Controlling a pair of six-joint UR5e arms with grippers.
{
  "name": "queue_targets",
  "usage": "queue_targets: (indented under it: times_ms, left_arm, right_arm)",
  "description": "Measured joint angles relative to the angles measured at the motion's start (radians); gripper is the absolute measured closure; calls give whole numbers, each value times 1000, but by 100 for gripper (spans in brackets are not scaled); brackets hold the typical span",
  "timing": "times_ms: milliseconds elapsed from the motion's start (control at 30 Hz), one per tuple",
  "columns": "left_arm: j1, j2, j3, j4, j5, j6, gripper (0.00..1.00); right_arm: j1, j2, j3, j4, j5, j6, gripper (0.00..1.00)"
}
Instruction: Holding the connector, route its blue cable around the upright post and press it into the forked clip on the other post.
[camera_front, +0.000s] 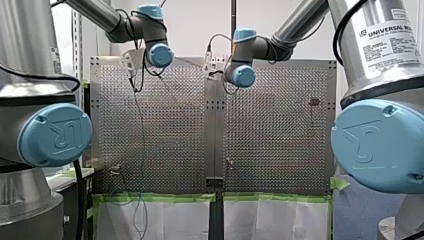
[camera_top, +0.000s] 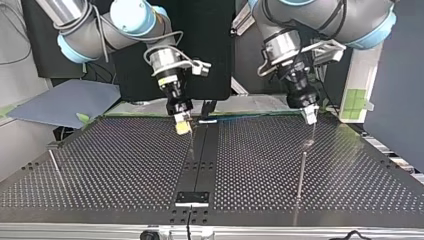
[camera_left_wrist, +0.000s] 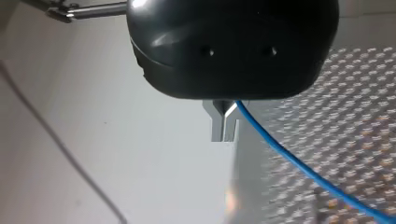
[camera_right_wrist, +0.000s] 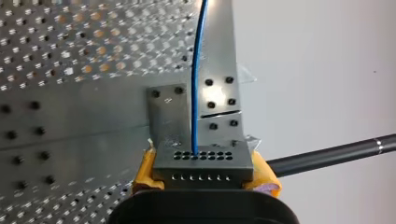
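- My right gripper: yellow pads are closed on both sides of the connector, which is held firmly between them.
- My left gripper: black body. The metal fingers are drawn together to a narrow slit, and the blue cable leaves from their root, apparently pinched there.
- Writing: a white label on my right arm's grey casing reads "UNIVERSAL RO…", with smaller print below it too fine to read. A raised "UR" mark sits on the blue joint cap of my left arm.
- Connector: a grey metal block with two rows of small round holes on its face. The cable enters one hole of the upper row and runs straight ahead over the perforated table.
- Placement, top view: the connector is held just above the far end of the table's dark centre strip, at its left edge. My left gripper hangs well to the strip's right, also at the far end.
- Upright post: a slender metal rod, right of the strip and nearer the camera than my left gripper.
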Motion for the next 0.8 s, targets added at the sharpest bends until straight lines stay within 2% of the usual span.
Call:
queue_targets:
  times_ms: [167,300,533,800]
  left_arm:
    - [42,13,43,-42,42,-13,100]
    - [73,9,74,-73,73,-27,100]
    - [127,-34,128,-128,128,-45,100]
    - [189,-95,190,-190,189,-51,100]
  right_arm:
    - [0,5,-14,3,-8,5,73]
    - [2,29,-41,17,-23,9,73]
    - [8,78,-94,27,-29,11,73]
    - [4,94,-152,35,-40,14,73]
